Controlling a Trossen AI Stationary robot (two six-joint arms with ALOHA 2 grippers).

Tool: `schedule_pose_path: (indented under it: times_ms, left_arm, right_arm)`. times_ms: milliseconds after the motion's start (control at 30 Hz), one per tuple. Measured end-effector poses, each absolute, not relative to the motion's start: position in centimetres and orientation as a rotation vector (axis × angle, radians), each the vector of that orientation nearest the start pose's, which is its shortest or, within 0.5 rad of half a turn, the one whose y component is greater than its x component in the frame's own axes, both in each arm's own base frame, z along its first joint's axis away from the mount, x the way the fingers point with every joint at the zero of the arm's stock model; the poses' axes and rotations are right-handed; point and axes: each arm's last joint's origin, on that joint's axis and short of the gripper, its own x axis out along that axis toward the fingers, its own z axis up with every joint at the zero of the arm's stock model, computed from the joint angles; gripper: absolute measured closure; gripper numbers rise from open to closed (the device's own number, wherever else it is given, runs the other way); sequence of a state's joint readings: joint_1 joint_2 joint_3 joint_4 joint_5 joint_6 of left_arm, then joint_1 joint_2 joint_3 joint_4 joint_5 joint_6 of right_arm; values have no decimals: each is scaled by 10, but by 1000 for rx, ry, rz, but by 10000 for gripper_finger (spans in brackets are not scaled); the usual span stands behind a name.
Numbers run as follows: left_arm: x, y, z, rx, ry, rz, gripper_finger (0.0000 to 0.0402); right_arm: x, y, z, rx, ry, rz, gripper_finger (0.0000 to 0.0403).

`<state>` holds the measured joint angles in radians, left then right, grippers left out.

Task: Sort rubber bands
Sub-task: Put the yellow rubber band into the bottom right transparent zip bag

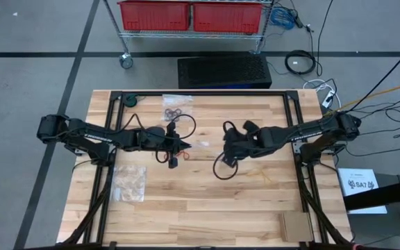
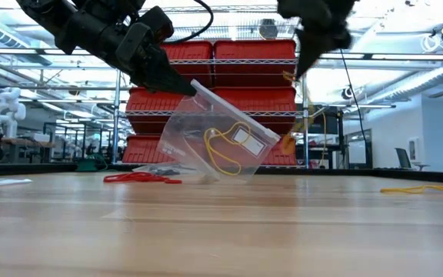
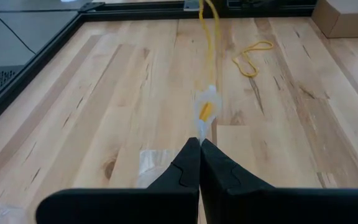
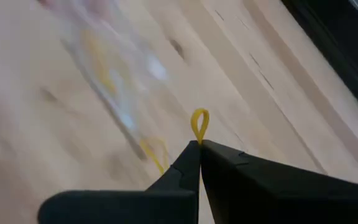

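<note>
While your right gripper (image 4: pixel 199 143) pinches a yellow band (image 4: pixel 199 124), the clear bag (image 2: pixel 220 138) hangs from the closed left gripper (image 2: pixel 187 86). From above, the bag lies at nine o'clock of the right gripper, the nearer arm for dropping it in.

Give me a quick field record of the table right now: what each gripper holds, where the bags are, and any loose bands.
left gripper: shut on clear bag, lifted by an edge, tilted, lower end near the table
bag contents: yellow bands
right gripper: shut on yellow band, raised above the table
loose bands: red bands on the table; another yellow one lying on the wood
other bags: one with black bands at the far edge, one flat bag on the left side
</note>
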<state>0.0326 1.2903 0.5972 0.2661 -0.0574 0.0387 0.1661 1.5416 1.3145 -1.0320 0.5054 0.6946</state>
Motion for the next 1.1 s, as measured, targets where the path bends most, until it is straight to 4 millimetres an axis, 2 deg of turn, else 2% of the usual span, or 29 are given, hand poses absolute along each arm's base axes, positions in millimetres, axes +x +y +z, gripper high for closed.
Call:
schedule_pose_path:
  times_ms: [167,367,500,633,800,933,1100]
  left_arm:
    - [262,10,207,43,429,80,400]
    - [262,10,207,43,428,80,400]
    - [262,10,207,43,428,80,400]
    - [262,10,207,44,428,80,400]
    - [262,10,207,43,426,80,400]
    - [262,10,207,43,426,80,400]
    - [262,10,207,44,428,80,400]
  right_arm:
    - [277,28,257,180,1087,-816,403]
    - [265,21,198,273,1175,-772,403]
    - [250,21,173,316,1256,-760,403]
    - [242,19,162,359,1291,-793,403]
    - [244,11,158,434,1263,-806,390]
    - [255,-2,160,455,1171,-765,360]
    - [267,-22,165,433,1091,-706,302]
